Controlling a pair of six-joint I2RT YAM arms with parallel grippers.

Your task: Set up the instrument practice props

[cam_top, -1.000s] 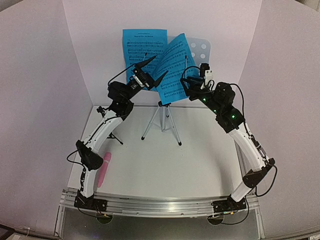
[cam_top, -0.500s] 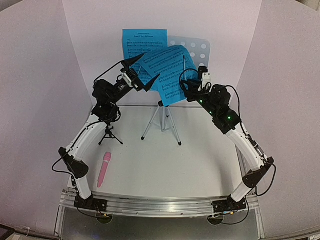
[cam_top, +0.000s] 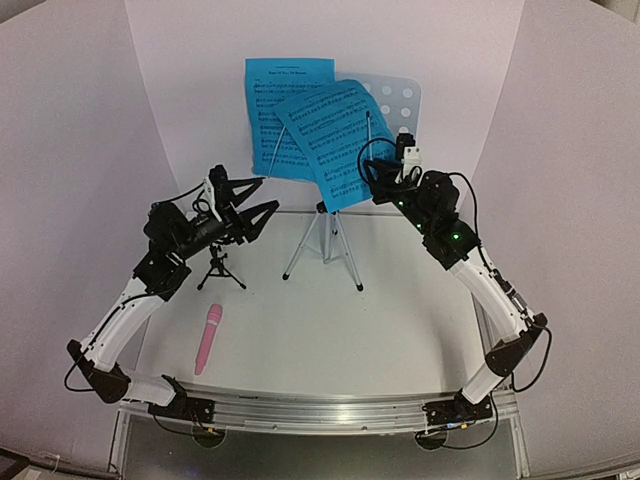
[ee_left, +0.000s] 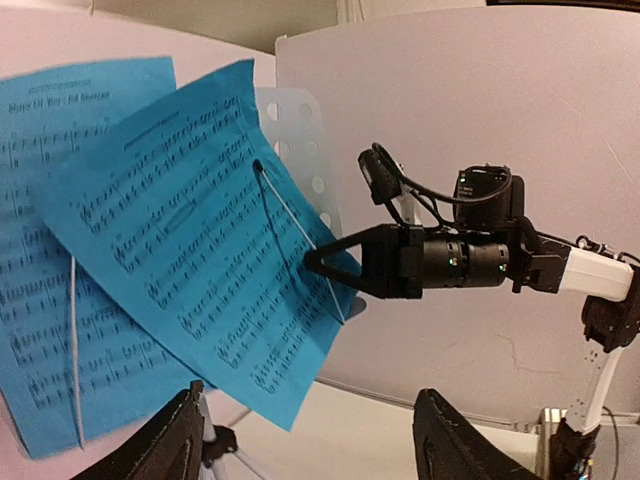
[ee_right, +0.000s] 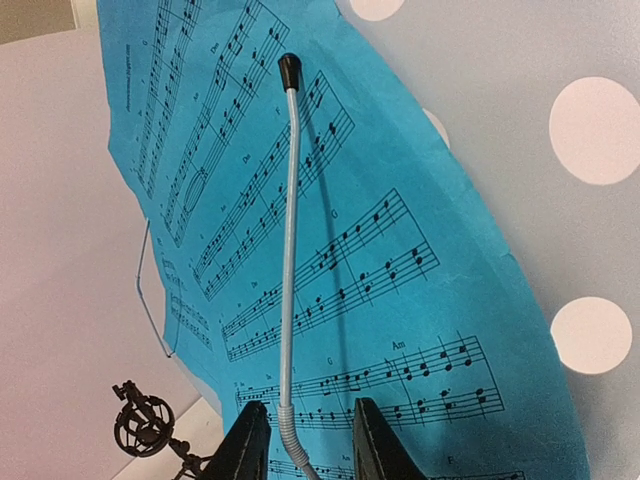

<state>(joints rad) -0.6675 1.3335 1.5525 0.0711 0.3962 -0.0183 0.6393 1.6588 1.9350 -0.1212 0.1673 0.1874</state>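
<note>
Music stand (cam_top: 400, 100) stands at the back of the bench (cam_top: 400, 330), holding an upright page (cam_top: 275, 85) and a tilted page (cam_top: 330, 140) overlapping it. Right claw (ee_right: 310, 408) straddles the wire holder (ee_right: 290, 220) low on the tilted page; whether it grips, I cannot tell. Left claw (cam_top: 268, 193) gapes empty near the mic stand (cam_top: 220, 268).

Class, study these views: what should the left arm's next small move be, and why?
Probably lower the open left gripper toward the pink microphone. The gripper holds nothing, the microphone lies flat on the table on that arm's side, and the ring of the black mic stand is empty. Both blue sheets already sit on the music stand, where the right gripper is.
</note>
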